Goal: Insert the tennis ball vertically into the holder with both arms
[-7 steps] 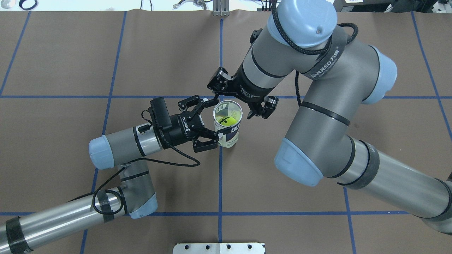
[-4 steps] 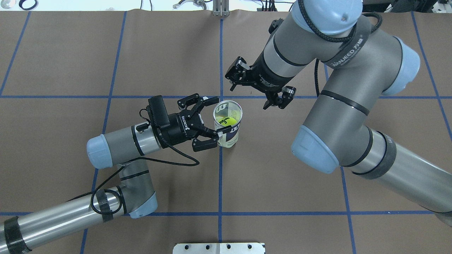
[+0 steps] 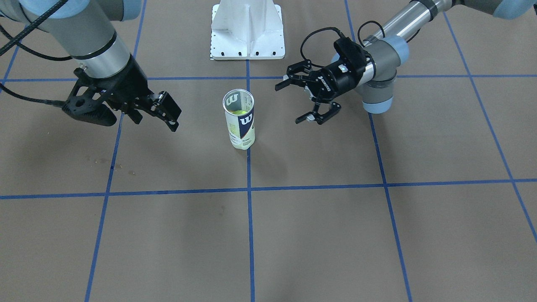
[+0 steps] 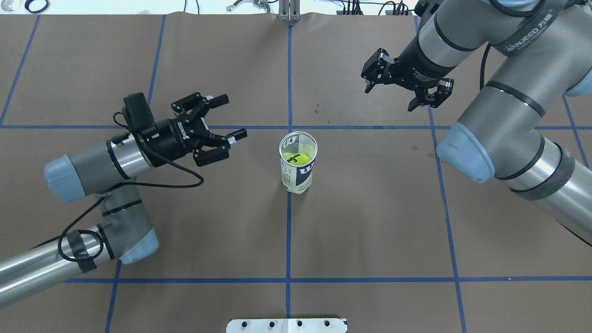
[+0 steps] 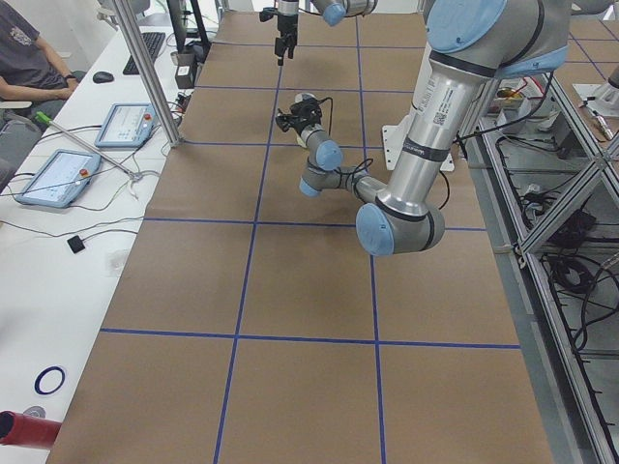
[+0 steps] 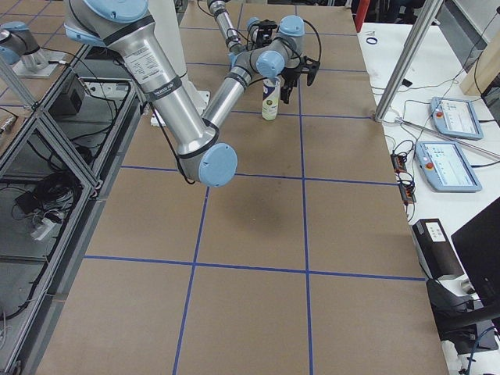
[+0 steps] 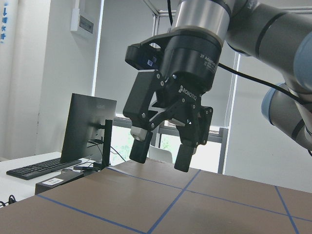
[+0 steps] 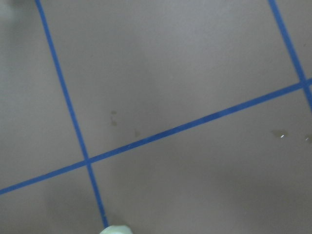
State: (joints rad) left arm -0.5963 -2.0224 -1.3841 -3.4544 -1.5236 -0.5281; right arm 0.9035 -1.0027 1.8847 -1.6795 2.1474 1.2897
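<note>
The holder [image 4: 298, 173] is a clear can with a navy and white label, standing upright on the brown table near the centre line. The yellow tennis ball [image 4: 296, 158] lies inside it, visible through the open top. The same holder [image 3: 240, 126] shows alone in the front-facing view, touched by nothing. My left gripper [image 4: 231, 116] is open and lies on its side to the holder's left, a hand's width away, with nothing in it. Far and to the right, my right gripper [image 4: 389, 98] hangs open and empty. The left wrist view shows that right gripper [image 7: 161, 158] with its fingers apart.
The white robot base [image 4: 286, 325] sits at the table's near edge. Blue tape lines [image 4: 289, 231] divide the brown cover into squares. A person [image 5: 24, 48] sits at a side desk with tablets [image 5: 56, 177] beyond the table's far edge.
My left gripper, which stood around the holder, has pulled back to the left. The right gripper has moved away to the far right. Holder and ball have stayed put.
</note>
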